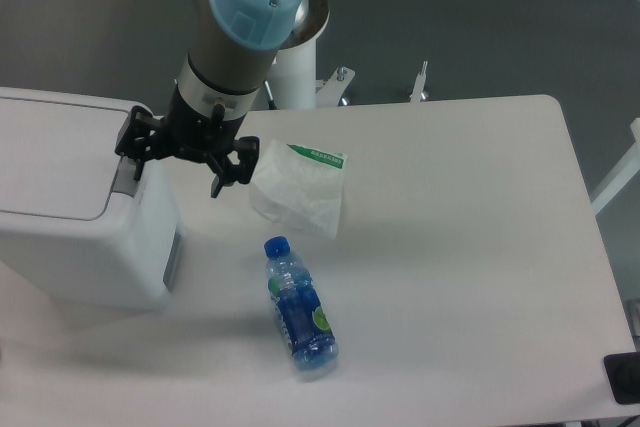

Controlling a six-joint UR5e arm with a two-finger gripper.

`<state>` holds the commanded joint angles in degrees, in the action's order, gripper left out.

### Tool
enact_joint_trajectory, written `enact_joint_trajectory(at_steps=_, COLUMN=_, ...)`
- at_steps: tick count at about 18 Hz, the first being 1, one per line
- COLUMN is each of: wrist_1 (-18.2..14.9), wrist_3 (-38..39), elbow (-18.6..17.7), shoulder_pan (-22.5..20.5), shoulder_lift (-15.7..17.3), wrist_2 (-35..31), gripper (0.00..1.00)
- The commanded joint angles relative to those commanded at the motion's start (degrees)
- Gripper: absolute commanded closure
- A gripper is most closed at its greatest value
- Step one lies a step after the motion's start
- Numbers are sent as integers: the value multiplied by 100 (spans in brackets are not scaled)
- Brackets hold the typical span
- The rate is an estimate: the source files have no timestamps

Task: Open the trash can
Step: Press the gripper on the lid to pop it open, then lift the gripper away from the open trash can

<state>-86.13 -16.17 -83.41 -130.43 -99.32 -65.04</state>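
The trash can (pixel 80 237) is a large white boxy bin at the table's left edge, with its flat lid (pixel 50 162) down. A grey push tab (pixel 124 175) sits at the lid's right edge. My gripper (pixel 176 169) hangs over the bin's right rim, fingers spread wide and open. Its left finger (pixel 132 144) is just above the grey tab; the right finger (pixel 222 175) is past the bin's side, over the table. Nothing is held between the fingers.
A white tissue pack (pixel 298 187) with a green label lies just right of the gripper. A blue water bottle (pixel 298 305) lies on its side toward the table's front. The robot's white base column (pixel 296 77) stands behind the table.
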Motion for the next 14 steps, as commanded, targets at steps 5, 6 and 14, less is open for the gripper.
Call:
enact_joint_trajectory(at_steps=5, wrist_1=9, wrist_3=0, elbow=-9, shoulder_pan=9, shoulder_lift=-26, wrist_2=0, gripper=0)
enact_joint_trajectory(at_steps=6, wrist_1=9, wrist_3=9, elbow=-9, shoulder_pan=9, shoulder_lift=-35, wrist_2=0, gripper=0)
enact_joint_trajectory(at_steps=14, wrist_1=0, wrist_3=-18, elbow=175, shoulder_pan=0, shoulder_lift=-18, wrist_2=0, gripper=0)
